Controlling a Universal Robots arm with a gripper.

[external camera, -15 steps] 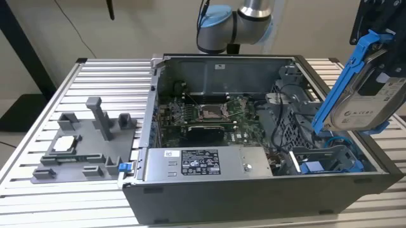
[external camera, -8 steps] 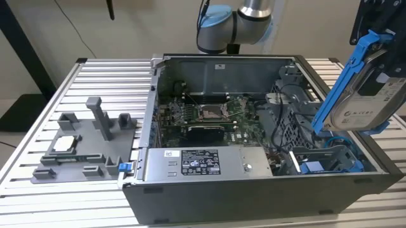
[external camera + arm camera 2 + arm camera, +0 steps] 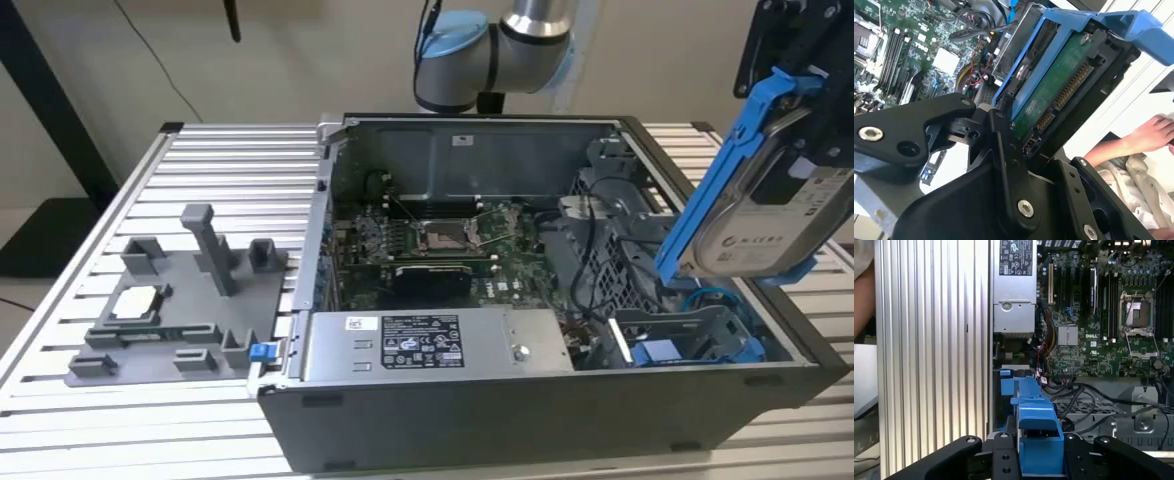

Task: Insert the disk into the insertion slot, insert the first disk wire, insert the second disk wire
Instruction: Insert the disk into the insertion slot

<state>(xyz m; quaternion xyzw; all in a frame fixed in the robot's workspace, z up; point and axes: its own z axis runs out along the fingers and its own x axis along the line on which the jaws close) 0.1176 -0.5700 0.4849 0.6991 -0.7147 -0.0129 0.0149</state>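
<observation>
Blue-framed disk (image 3: 771, 215) clamped between jaws of gripper (image 3: 1039, 459), tilted, held in air. Insertion slot (image 3: 691, 335) below jaws, apart from disk. Motherboard (image 3: 427, 235) lower, off to side of jaws, inside open computer case (image 3: 534, 410). Person's hand (image 3: 1154, 134) beyond jaws.

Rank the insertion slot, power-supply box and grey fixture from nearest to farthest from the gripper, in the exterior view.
The gripper holds the disk at the exterior view's right.
1. Insertion slot, below the disk, at the right.
2. Power-supply box, toward the view's middle.
3. Grey fixture, on the table at the exterior view's left.
</observation>
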